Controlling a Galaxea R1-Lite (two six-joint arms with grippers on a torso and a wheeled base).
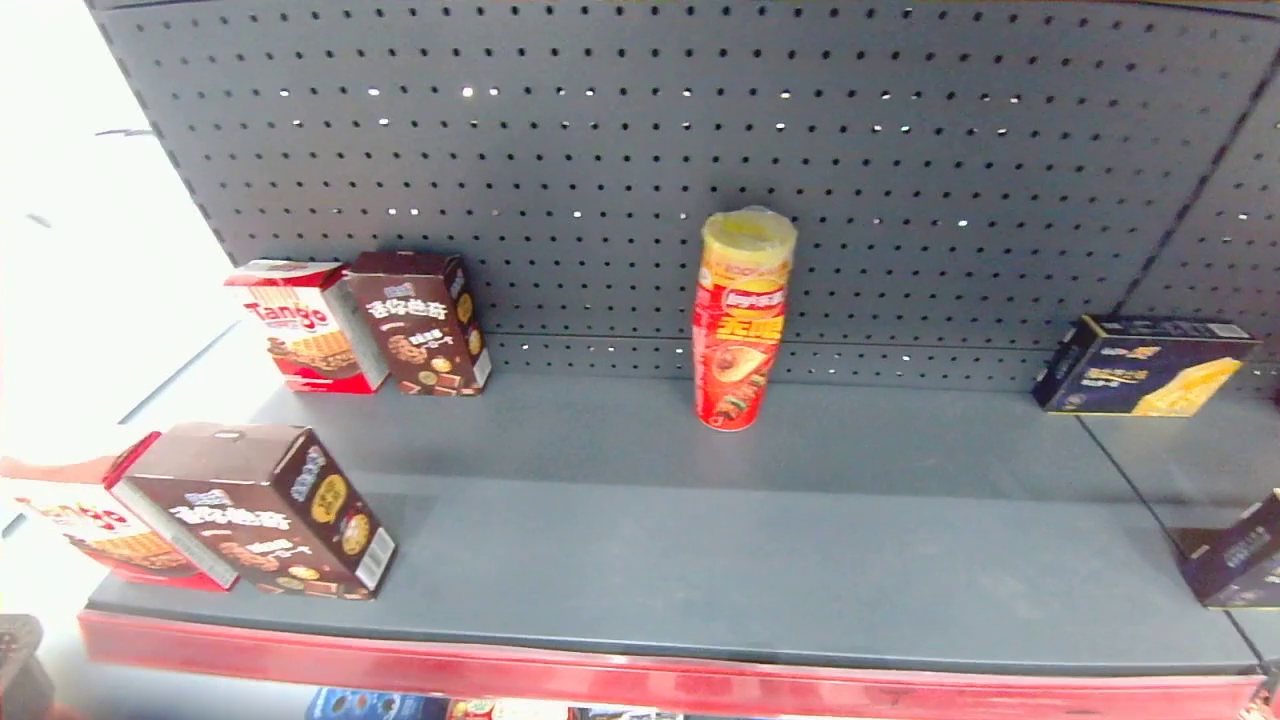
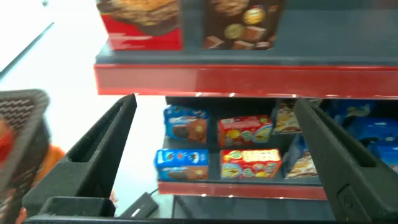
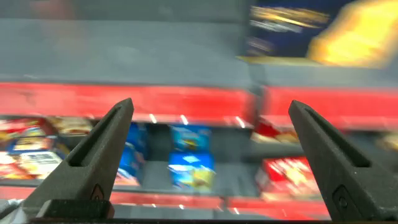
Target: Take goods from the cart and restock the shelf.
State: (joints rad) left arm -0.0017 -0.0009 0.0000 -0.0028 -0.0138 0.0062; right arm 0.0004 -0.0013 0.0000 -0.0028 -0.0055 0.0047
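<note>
Left gripper (image 2: 214,102): black two-finger claw, fingers spread wide with nothing between them, held before the red front lip (image 2: 249,81) of the shelf. A dark mesh basket (image 2: 22,124) sits close beside it.
Right gripper (image 3: 211,104): black fingers likewise parted and empty, facing the same red lip.
Lower tier, seen between the left fingers: blue snack packets (image 2: 185,123) and red-and-yellow snack packets (image 2: 245,130), in two rows, one behind the other.
Dark grey metal shelf board (image 1: 700,540), front left: brown rectangular biscuit carton (image 1: 265,510), touching a red-and-white wafer carton (image 1: 90,530) on its left.
Front right edge: dark blue carton (image 1: 1235,555), partly cut off.
Rear left: second red-and-white wafer carton (image 1: 300,325) and second brown biscuit carton (image 1: 425,322), upright, side by side and touching.
Rear centre: red cylindrical crisp tube with yellow lid (image 1: 740,320), upright, standing alone, well apart from the cartons.
Rear right, adjoining board: dark blue carton with yellow print (image 1: 1140,365).
Backing: grey perforated metal panel (image 1: 700,150).
</note>
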